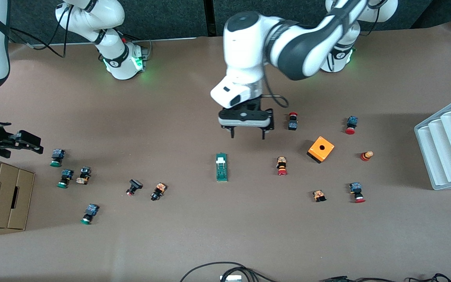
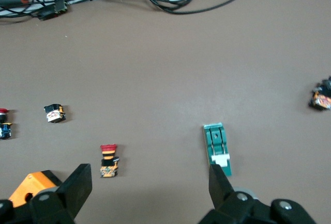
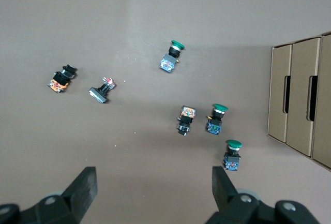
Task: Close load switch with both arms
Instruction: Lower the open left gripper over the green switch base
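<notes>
Load switch (image 1: 221,167) unobscured; left end effector (image 1: 248,136), right end effector (image 3: 152,188) agape, empty, half cropped

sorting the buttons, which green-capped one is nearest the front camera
The green button lying by itself lowest in the front view; the other two green-capped ones lie farther back, near the cardboard box.

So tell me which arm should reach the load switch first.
Left, probably. The left gripper hangs open high above the table by the load switch; the right gripper waits open at the right arm's end, over green push buttons.
</notes>
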Tool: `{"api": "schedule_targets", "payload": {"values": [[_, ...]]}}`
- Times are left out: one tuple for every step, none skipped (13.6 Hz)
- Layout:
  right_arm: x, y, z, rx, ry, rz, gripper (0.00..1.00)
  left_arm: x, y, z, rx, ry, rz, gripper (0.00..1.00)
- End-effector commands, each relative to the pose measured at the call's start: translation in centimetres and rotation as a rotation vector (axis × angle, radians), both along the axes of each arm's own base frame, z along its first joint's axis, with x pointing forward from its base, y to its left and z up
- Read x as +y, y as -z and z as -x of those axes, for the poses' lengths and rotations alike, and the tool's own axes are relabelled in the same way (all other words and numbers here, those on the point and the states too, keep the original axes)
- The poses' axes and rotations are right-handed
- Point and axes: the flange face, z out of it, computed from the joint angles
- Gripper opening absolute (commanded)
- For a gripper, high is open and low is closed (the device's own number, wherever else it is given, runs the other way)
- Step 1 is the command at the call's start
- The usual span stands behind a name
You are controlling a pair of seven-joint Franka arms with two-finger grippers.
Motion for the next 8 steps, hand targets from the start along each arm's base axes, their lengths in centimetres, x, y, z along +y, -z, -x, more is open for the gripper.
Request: {"api": "schedule_targets", "payload": {"values": [[-0.8,-0.2,0.1,-0.001,-0.005,0.006,0.99,-3.7,1.9,2.3,-0.086,-0.037,0.028,1.00],[-0.9,0.0,0.0,0.005,-0.004,0.007,0.99,-4.9,3.0,3.4,-0.110,-0.037,0.039,1.00],[-0.8,0.2,-0.1,0.007,-0.006,0.008,0.99,-5.6,4.0,4.3,-0.152,-0.048,0.039,1.00],[-0.8,0.2,-0.1,0.008,-0.004,0.008,0.99,-5.7,5.5,4.6,-0.189,-0.069,0.037,1.00],[-0.8,0.5,-0.2,0.011,-0.004,0.009,0.99,-6.8,6.7,6.1,-0.225,-0.063,0.051,1.00],[-0.8,0.5,-0.2,0.008,-0.004,0.008,0.99,-7.4,7.9,6.9,-0.265,-0.065,0.057,1.00],[-0.9,0.5,-0.3,0.006,0.000,0.002,0.99,-7.7,9.5,7.1,-0.300,-0.086,0.061,1.00],[-0.9,1.0,-0.5,0.010,0.000,0.000,0.99,-8.7,11.0,8.3,-0.340,-0.091,0.076,1.00]]}}
